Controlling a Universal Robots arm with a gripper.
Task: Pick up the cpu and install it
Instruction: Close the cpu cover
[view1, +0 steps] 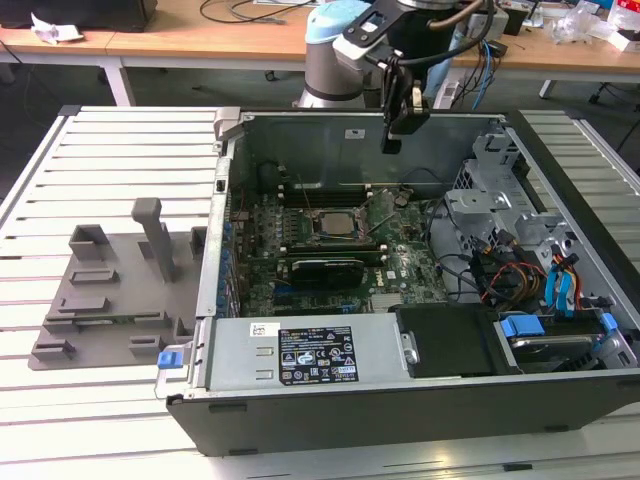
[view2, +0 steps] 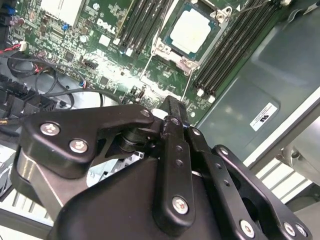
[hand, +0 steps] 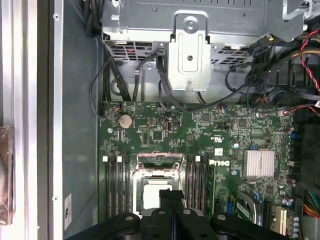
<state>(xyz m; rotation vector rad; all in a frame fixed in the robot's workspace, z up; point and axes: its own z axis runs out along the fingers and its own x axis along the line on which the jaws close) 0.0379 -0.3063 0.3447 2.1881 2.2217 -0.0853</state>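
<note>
Arm (view1: 328, 55) reaching forward, wrist bent down, gripper (view1: 392, 146) vertical, fingers (hand: 164, 197) pressed together

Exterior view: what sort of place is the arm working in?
Probably a robotics lab or workshop: an open computer case lies on a slatted metal table, a grey tray beside it, with wooden desks behind.

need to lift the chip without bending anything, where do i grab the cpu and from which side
Take the cpu by two opposite thin edges, coming straight down from above. It lies flat in its socket frame with only the metal top exposed, so no sideways approach works. Memory slots flank two sides, so the jaws likely fit better across the other two.
</note>
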